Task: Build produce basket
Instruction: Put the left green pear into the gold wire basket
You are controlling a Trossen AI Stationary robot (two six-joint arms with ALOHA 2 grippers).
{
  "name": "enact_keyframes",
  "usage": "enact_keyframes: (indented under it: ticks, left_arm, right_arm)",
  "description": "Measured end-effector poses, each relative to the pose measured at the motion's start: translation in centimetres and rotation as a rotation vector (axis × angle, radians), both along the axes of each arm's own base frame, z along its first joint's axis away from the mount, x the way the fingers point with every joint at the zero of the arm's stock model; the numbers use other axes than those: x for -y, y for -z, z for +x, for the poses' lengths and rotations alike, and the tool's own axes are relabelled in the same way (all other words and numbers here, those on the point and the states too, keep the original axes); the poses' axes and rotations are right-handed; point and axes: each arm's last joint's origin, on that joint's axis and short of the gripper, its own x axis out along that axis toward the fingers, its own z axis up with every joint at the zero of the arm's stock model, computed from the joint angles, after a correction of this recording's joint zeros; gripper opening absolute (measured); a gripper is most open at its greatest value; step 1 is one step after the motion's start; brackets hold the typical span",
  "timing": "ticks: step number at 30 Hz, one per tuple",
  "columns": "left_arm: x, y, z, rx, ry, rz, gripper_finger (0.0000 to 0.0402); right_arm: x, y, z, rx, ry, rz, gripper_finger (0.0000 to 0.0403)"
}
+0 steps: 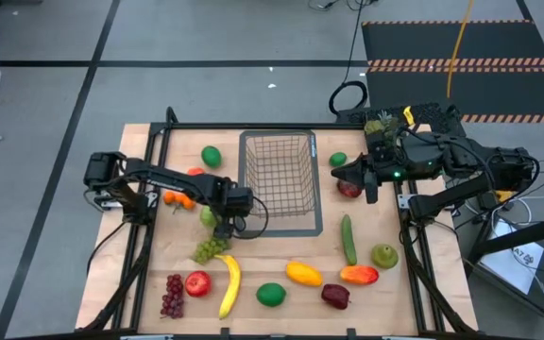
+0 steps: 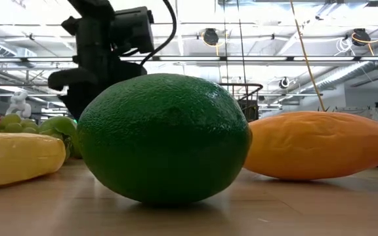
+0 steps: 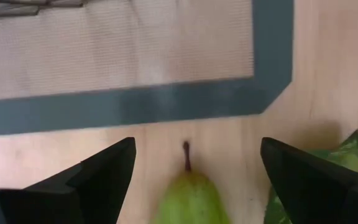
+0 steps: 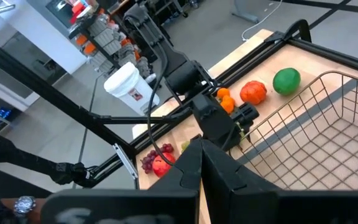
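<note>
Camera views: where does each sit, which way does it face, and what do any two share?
High: overhead, slanting down on table, basket, both arms.
Low: at tabletop height, level past a lime; one arm behind.
Left wrist: over a pear between the open left gripper fingers.
Right wrist: past the shut right gripper toward the left arm.
Shared: basket in high and right wrist.

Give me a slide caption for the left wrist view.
Open left gripper straddling a green pear on the wooden table, beside the grey outline.
</note>
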Motion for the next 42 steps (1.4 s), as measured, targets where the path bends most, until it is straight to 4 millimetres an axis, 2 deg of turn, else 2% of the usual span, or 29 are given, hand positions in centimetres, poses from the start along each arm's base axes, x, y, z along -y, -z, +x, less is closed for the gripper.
enact_keyframes:
  ticks: [10, 14, 20, 24, 35, 38, 42]
  left_arm:
    - [0.1, 1.2, -0.2, 0.045, 0.018, 0.018, 0.0349]
    - [0.2, 0.2, -0.2, 0.061, 0.000, 0.038, 0.0349]
    - [0.5, -2.5, -0.3, 0.110, -0.008, 0.100, 0.0349]
    - [0.5, -2.0, -1.1, 0.031, -0.046, 0.084, 0.0349]
    - [0.5, 0.9, -2.4, 0.023, -0.003, 0.051, 0.0347]
    - [0.5, 1.5, -2.6, 0.043, -0.004, 0.045, 0.0328]
    - [0.5, 2.3, -3.0, 0.044, -0.003, 0.043, 0.0278]
  right_arm:
    - [0.0, -0.1, 0.0, 0.010, 0.009, 0.021, 0.0000]
    - [0.0, -0.1, 0.0, 0.011, 0.013, 0.031, 0.0000]
    - [0.0, -0.1, 0.0, 0.011, 0.013, 0.031, 0.0000]
    - [0.0, -0.1, 0.0, 0.011, 0.013, 0.032, 0.0000]
    - [0.0, -0.1, 0.0, 0.011, 0.017, 0.030, 0.0000]
    - [0.0, -0.1, 0.0, 0.011, 0.017, 0.030, 0.0000]
    - [0.0, -0.1, 0.0, 0.011, 0.017, 0.031, 0.0000]
